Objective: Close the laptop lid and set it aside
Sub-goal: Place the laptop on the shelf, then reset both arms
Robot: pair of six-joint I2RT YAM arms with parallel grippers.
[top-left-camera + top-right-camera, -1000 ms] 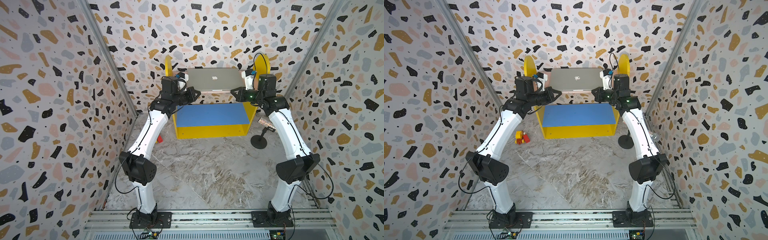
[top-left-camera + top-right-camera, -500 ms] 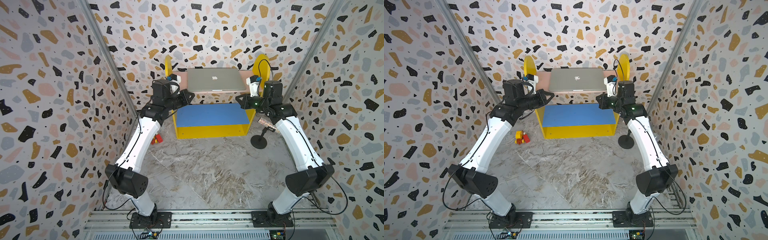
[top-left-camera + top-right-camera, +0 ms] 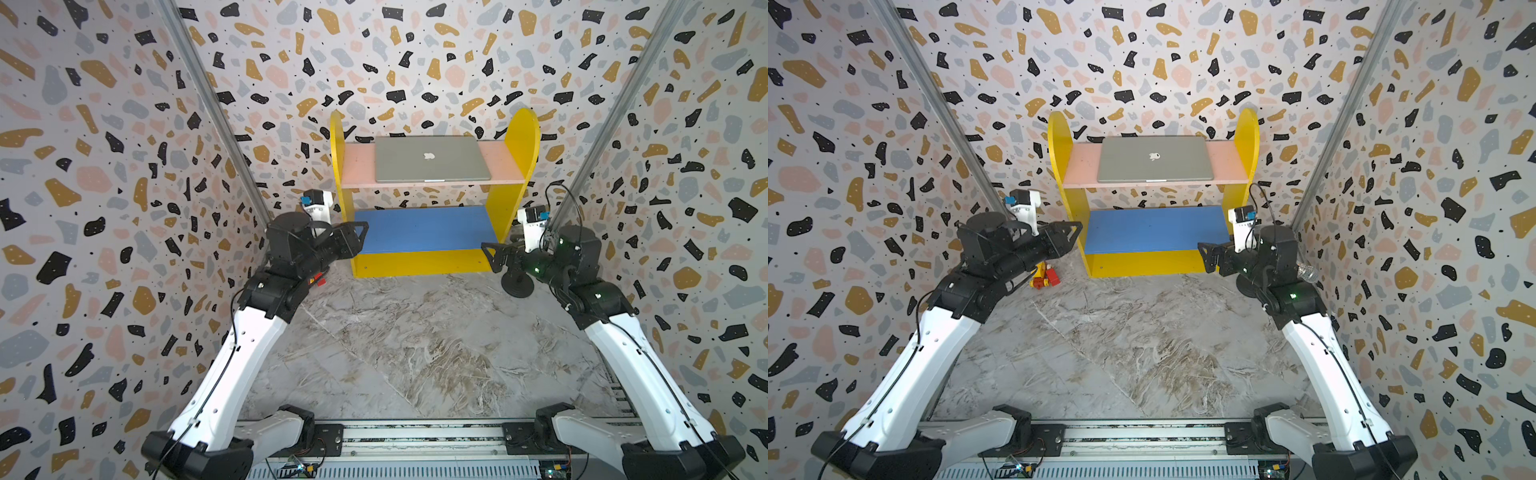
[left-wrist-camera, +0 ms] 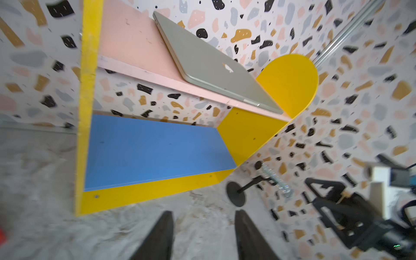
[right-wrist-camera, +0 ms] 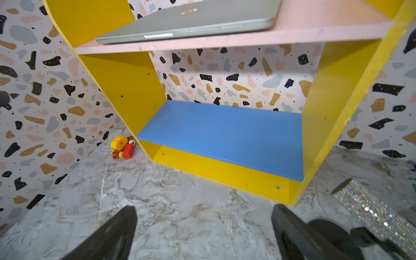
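Observation:
The laptop lies flat on the pink top board of a yellow shelf unit. The laptop lid is down, silver-grey with the apple logo facing up. My left gripper hovers high in front of the shelf's left side, open and empty; the left wrist view shows bare floor between its jaws. My right gripper hangs by the shelf's right front corner, open wide and empty. Neither gripper touches the laptop.
The yellow shelf unit stands against the back wall, its blue lower board bare. A red and yellow toy lies on the floor left of it. A black stand with a glittery microphone sits at the right. Patterned walls close in on both sides.
Both arms have drawn back from the laptop's ends to high above the floor in front of the shelf. Both grippers have opened. The laptop stays on the pink board.

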